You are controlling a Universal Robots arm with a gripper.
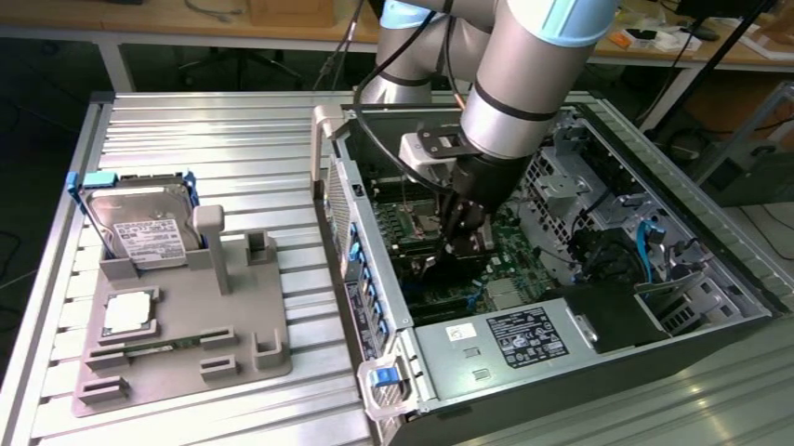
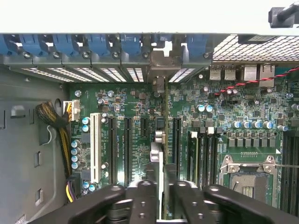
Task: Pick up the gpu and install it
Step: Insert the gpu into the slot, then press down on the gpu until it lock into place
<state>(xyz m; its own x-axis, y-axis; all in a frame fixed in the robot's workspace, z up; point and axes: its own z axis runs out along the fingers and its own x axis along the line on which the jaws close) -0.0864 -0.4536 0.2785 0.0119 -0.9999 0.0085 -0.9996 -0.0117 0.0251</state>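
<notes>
The gpu [image 2: 164, 116] shows edge-on in the wrist view as a thin upright card. It stands over the motherboard's [image 2: 135, 107] expansion slots, and its silver bracket [image 2: 161, 70] meets the rear slot openings of the case. My gripper [image 2: 163, 191] is low inside the open computer case [image 1: 372, 307], and its black fingers [image 2: 142, 193] press close on both sides of the card's near end. In the exterior view my gripper [image 1: 462, 249] reaches straight down into the case, with the dark gpu [image 1: 437, 267] beneath it against the board.
At the exterior view's left, a grey holder [image 1: 186, 362] carries a hard drive [image 1: 143, 228] in a blue frame and a silver CPU chip [image 1: 128, 314]. An open CPU socket [image 2: 247, 175] lies beside the memory slots. The power supply [image 1: 522, 339] fills the case's near corner.
</notes>
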